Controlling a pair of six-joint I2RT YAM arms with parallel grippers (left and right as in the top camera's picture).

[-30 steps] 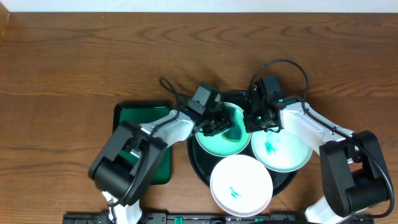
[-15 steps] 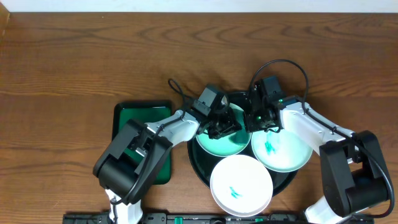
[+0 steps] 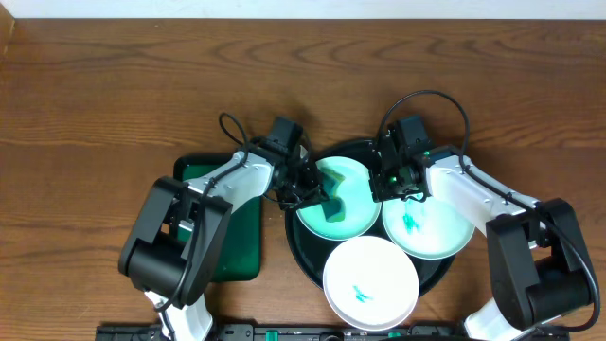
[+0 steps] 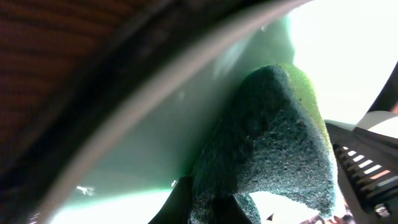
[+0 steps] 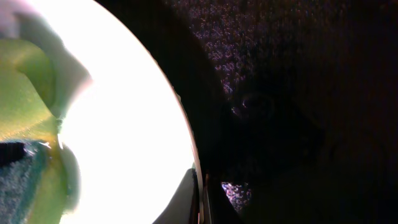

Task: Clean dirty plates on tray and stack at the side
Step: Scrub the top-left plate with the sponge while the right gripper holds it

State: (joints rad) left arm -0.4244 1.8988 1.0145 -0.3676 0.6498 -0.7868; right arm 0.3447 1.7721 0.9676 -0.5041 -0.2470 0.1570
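Observation:
Three plates lie on the black tray (image 3: pixel 305 258). The back left plate (image 3: pixel 348 180) is pale mint and tilted. My left gripper (image 3: pixel 317 194) is shut on a green sponge (image 3: pixel 333 210) that presses on this plate; the sponge covers the lower middle and right of the left wrist view (image 4: pixel 273 143). My right gripper (image 3: pixel 383 180) is shut on the right rim of the same plate, which shows in the right wrist view (image 5: pixel 134 137). The right plate (image 3: pixel 431 227) and the front plate (image 3: pixel 371 279) each carry a teal scribble.
A dark green rectangular tray (image 3: pixel 237 237) lies left of the black tray, under my left arm. The brown wooden table (image 3: pixel 114 95) spreads behind and to both sides.
My left arm has swung to the left, and the sponge has slid leftward and toward the front across the mint plate. My right arm has not moved.

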